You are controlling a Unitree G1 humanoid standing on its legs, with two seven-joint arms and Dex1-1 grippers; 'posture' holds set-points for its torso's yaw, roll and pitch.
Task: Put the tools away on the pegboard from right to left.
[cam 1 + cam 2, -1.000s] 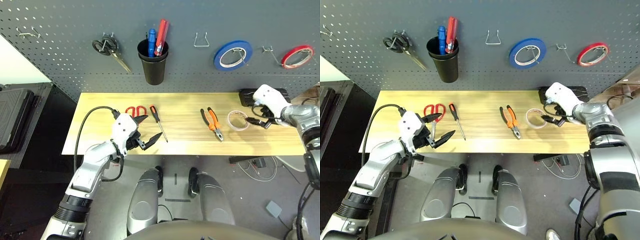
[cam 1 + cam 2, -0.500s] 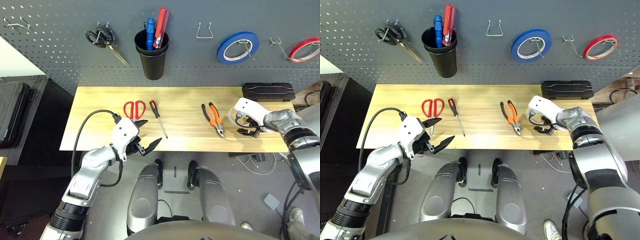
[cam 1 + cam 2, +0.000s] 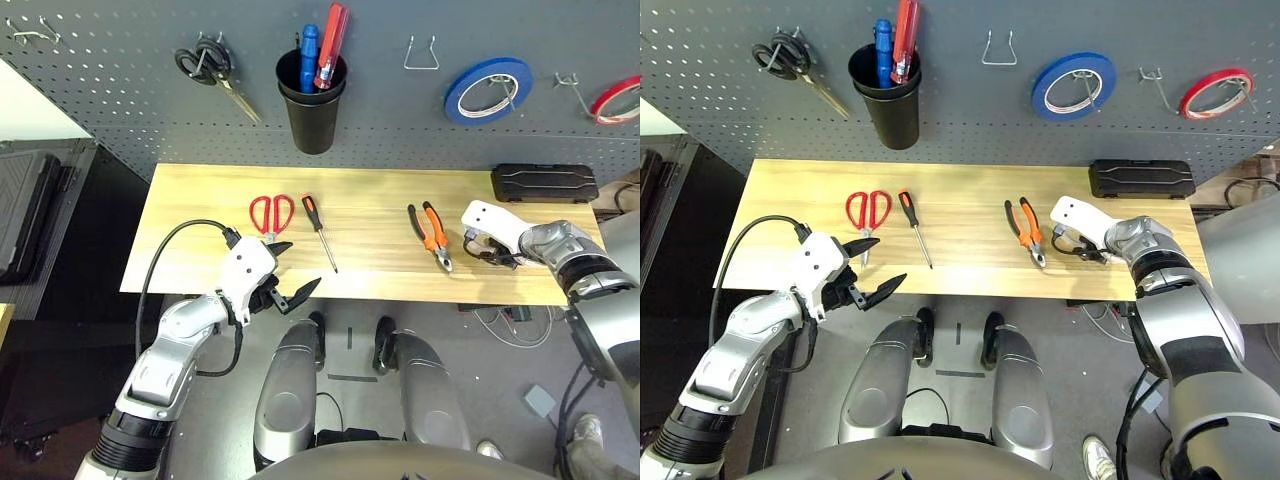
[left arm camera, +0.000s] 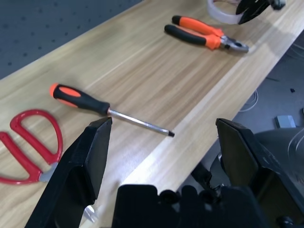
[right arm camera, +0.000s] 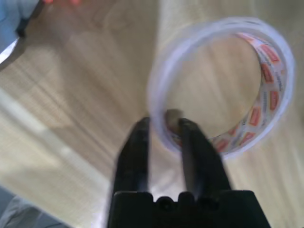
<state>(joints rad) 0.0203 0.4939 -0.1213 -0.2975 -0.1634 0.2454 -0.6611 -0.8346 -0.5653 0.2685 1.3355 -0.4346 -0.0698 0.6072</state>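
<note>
The whitish tape roll (image 5: 266, 52) lies flat at the table's right end, and my right gripper (image 5: 164, 135) is closing on its near rim, one finger inside the ring and one outside. In the head views that gripper (image 3: 488, 248) covers most of the roll. The orange-and-black pliers (image 3: 430, 235) lie just left of it. Further left are the screwdriver (image 3: 318, 228) and the red-handled scissors (image 3: 270, 212). My left gripper (image 3: 290, 287) hangs open just off the table's front edge, near the scissors, holding nothing. The pegboard (image 3: 120, 100) rises behind the table.
On the pegboard hang black-handled scissors (image 3: 210, 68), a black cup (image 3: 312, 115) holding a blue and a red tool, a bare wire hook (image 3: 422, 55), a blue tape roll (image 3: 488, 88) and a red tape roll (image 3: 620, 100). A black case (image 3: 543, 183) lies at the table's back right.
My right gripper has come down onto the whitish tape roll and is closing on its rim. The left arm has hardly moved. The camera has shifted.
</note>
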